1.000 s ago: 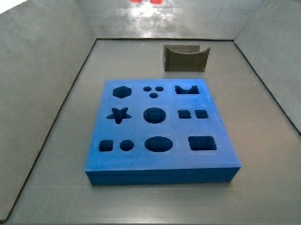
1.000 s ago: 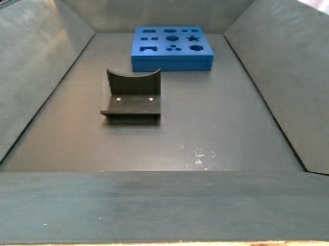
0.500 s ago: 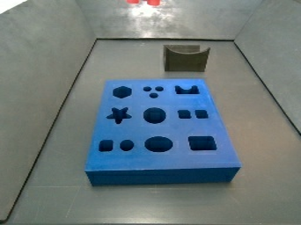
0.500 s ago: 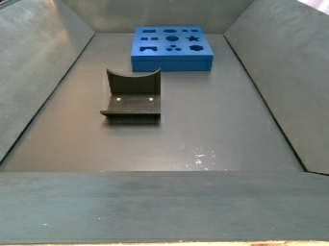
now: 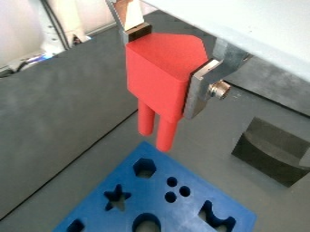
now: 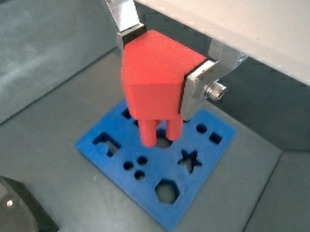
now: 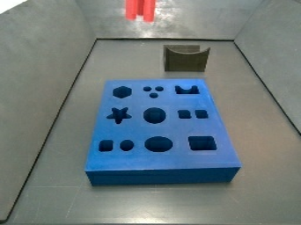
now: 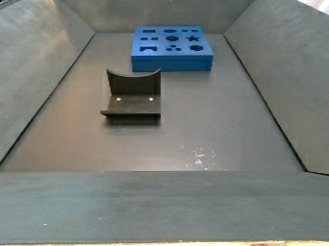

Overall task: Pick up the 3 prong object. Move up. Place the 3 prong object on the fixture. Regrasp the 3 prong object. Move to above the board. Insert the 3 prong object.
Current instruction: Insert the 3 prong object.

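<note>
Gripping: gripper [image 5: 169,56] pinching the 3 prong object [image 5: 161,77] — prongs down
Position: above the board [image 6: 158,161]; clear of it
Fixture [image 8: 131,96]: empty — well apart from board

Our two-finger gripper [image 5: 166,60] hangs high above the floor, its flat silver plate fingers [image 6: 201,80] clamped on the red-orange plastic three-prong peg [image 6: 158,83], prongs pointing down.

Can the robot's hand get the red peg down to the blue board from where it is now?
Probably yes. The hand grips the red peg with its prongs pointing down, high above the blue board. In both wrist views nothing sits between them, and the board's holes look uncovered.
</note>
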Motion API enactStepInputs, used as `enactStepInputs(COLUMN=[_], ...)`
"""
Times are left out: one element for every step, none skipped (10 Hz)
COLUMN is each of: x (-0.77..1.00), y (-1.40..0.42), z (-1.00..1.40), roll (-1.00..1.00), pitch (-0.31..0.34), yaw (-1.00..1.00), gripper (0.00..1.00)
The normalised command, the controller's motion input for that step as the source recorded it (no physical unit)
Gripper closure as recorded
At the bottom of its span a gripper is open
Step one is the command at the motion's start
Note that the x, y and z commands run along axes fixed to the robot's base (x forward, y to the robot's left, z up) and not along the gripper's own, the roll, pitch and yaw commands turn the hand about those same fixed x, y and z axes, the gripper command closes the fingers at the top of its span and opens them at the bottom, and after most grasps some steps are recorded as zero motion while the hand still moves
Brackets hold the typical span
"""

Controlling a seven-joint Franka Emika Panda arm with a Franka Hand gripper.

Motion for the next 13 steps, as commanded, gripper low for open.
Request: enactStepInputs(x=[-0.15,-0.11,-0.13,-0.1,-0.03,0.0,0.13,0.22,0.22,0.22,0.17,0.13,0.02], y=[0.25,0.14,0.06,0.04,0.01,0.04,0.11,0.11,0.12,0.11,0.09,0.02,0.0], z=[-0.55,-0.62,-0.63,-0.64,-0.64,-0.53,-0.44,-0.36,-0.33,-0.33,-0.37,-0.41,-0.4], roll=[0.02,0.07,0.03,0.0,0.0,0.0,0.0,0.0,0.0,0.0,0.0,0.0,-0.03], pitch=[-0.166,-0.209,-0.257,-0.277,-0.269,-0.2,-0.157,-0.103,-0.091,-0.086,-0.149,-0.169,-0.154], yaw=[-0.26,-0.27,-0.32,-0.37,-0.47,-0.63,-0.83,-0.92,-0.92,-0.92,-0.94,-0.95,-1.0], gripper=[1.0,1.0,1.0,1.0,1.0,1.0,1.0,1.0,1.0,1.0,1.0,1.0,1.0])
